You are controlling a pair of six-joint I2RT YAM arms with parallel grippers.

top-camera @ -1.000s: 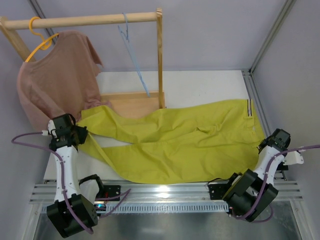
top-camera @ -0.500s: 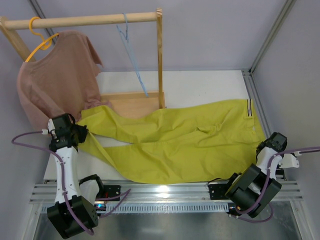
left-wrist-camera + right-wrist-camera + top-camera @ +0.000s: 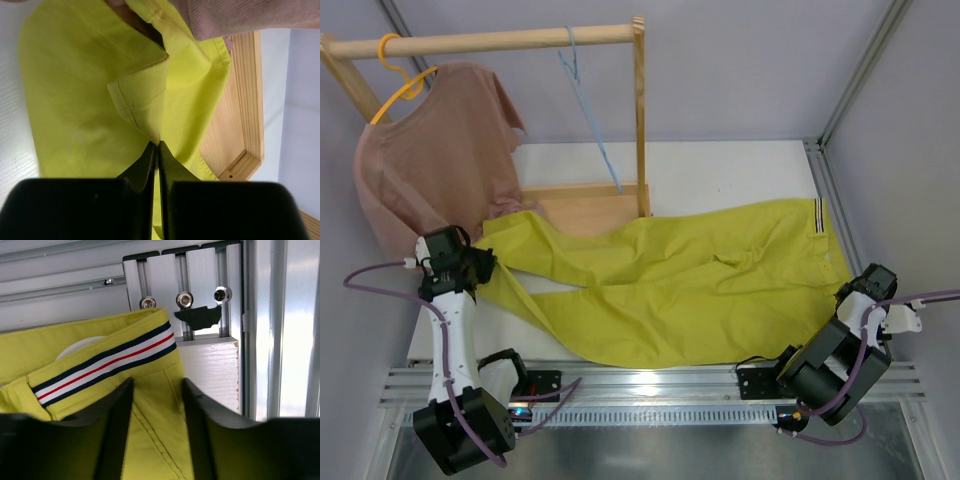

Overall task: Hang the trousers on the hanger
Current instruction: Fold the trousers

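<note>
The yellow-green trousers (image 3: 680, 290) lie spread flat across the table, waistband with striped trim (image 3: 105, 362) at the right, legs running left. My left gripper (image 3: 158, 144) is shut on a fold of a trouser leg near its hem, at the table's left (image 3: 488, 268). My right gripper (image 3: 157, 382) is open at the right edge (image 3: 847, 292), its fingers standing either side of the yellow cloth just below the striped waistband. The thin light-blue hanger (image 3: 588, 120) hangs from the wooden rail (image 3: 490, 42) at the back, bare.
A dusty-pink T-shirt (image 3: 430, 160) hangs on a yellow hanger (image 3: 400, 85) at the rail's left end. The rack's wooden post (image 3: 641, 120) and base (image 3: 585, 205) stand behind the trousers. Aluminium rails (image 3: 200, 285) border the table's right and near edges.
The right arm has moved slightly down toward the table, and its jaws have narrowed a little. The left arm holds still on the trouser leg.
</note>
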